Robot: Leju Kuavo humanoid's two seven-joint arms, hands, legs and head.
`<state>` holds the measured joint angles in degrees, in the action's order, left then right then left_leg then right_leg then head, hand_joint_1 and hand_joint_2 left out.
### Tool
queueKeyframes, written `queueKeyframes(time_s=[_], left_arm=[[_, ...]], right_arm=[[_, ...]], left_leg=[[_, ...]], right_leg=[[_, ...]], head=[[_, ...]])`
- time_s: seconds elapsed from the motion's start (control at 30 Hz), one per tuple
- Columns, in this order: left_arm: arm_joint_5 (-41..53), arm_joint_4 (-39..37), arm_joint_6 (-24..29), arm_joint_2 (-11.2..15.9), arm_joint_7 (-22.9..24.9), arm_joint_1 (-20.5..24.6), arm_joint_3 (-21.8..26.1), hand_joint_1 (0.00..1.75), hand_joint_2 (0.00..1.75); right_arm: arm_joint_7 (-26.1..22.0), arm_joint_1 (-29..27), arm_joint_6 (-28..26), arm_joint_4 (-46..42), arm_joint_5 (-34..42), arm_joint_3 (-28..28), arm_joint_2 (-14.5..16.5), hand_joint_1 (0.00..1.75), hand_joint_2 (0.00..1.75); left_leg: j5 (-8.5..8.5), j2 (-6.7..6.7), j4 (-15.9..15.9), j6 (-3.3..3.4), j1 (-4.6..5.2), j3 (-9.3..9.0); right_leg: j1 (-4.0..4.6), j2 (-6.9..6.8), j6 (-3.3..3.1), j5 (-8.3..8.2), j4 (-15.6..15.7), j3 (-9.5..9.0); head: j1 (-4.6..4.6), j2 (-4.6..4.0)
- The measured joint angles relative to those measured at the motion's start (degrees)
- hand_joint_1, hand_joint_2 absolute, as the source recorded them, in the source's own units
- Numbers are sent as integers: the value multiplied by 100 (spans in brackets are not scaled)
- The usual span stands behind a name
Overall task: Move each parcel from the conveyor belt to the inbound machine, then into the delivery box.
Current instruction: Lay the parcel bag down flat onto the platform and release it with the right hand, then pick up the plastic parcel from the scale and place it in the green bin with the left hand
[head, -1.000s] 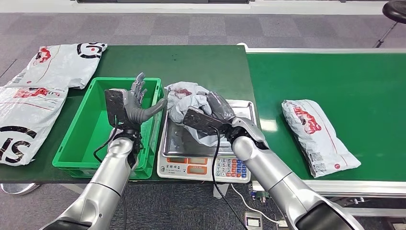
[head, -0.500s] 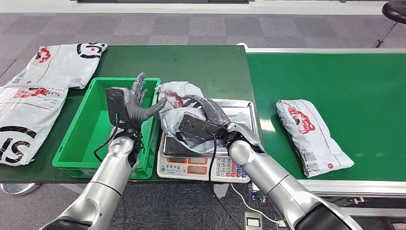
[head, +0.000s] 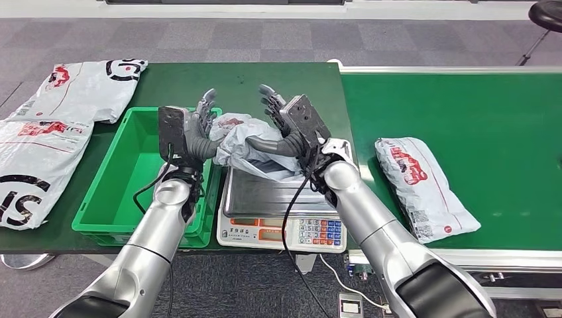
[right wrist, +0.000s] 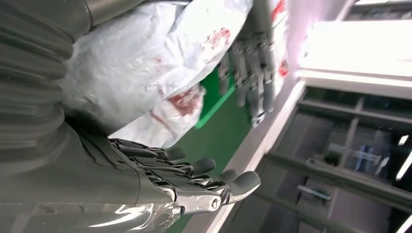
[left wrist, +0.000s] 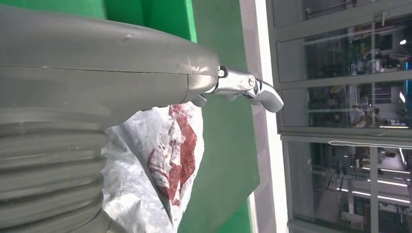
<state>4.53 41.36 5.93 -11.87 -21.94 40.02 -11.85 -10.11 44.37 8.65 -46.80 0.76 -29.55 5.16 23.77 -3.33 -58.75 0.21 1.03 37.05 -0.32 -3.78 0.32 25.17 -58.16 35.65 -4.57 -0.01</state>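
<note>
The belt (head: 504,106) is seen across the right of the head view, with a second parcel (head: 422,187) lying on it at centre right. Two large bags (head: 40,142) are spread at the upper left. The bin (head: 112,192) stands at left of centre, just beside the scale (head: 278,205), whose pan appears bare at bottom centre.

The parcel (head: 248,142) is held at the centre of the frame, above the left part of the scale pan, pressed between the left hand (head: 192,129) and the right hand (head: 291,126). Both hands are kept with fingers extended, palms against the bag; no closed grip is seen.

The transfer to the bin is still to be made. Even pressure from both sides should be kept, since the soft bag could sag and slip out. The bin's near wall should be cleared before the parcel is let go.
</note>
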Motion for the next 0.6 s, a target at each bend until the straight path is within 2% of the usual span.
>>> queueKeyframes(time_s=[0.2,0.37,0.6], left_arm=[[213,30,-159,-2,47,18,-54,0,175],[861,-22,-686,6,277,76,-401,0,175],[1028,-113,-812,15,317,103,-720,0,175]], right_arm=[[-115,17,443,9,585,120,30,0,175],[-140,13,1024,28,1199,226,45,0,175],[-134,17,1135,60,1333,301,66,0,175]], left_leg=[[0,1,0,0,0,1],[0,2,0,1,2,0],[0,0,0,0,1,0]], right_leg=[[-1,0,0,1,0,0],[-3,-1,1,0,1,-1],[-1,0,1,-1,0,0]], head=[[0,1],[0,1],[0,0]])
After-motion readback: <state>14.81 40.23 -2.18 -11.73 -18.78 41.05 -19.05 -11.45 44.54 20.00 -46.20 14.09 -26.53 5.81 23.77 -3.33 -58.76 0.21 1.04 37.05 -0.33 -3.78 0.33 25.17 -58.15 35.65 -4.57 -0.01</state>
